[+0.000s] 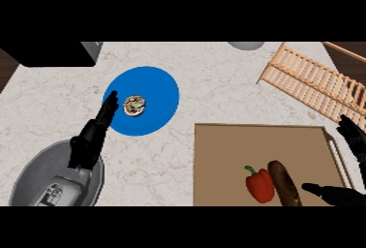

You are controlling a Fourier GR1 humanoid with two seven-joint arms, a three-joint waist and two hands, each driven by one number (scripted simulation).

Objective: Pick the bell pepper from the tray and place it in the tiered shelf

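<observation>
well, the bell pepper lies on the tray near its front edge, stem pointing up-left, its long axis running away from the robot, a brown sausage-like thing just beside it. the right hand is plainly the nearer, fingers spread and holding nothing, the pepper to its left. the left hand hangs open by the blue plate. the tiered shelf waits beyond.

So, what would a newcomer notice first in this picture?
Probably the bright blue plate at upper left, holding a small pale food item. Next, the red bell pepper on the brown tray at lower right, beside a brown sausage-like item. A wooden tiered shelf stands at upper right.
</observation>
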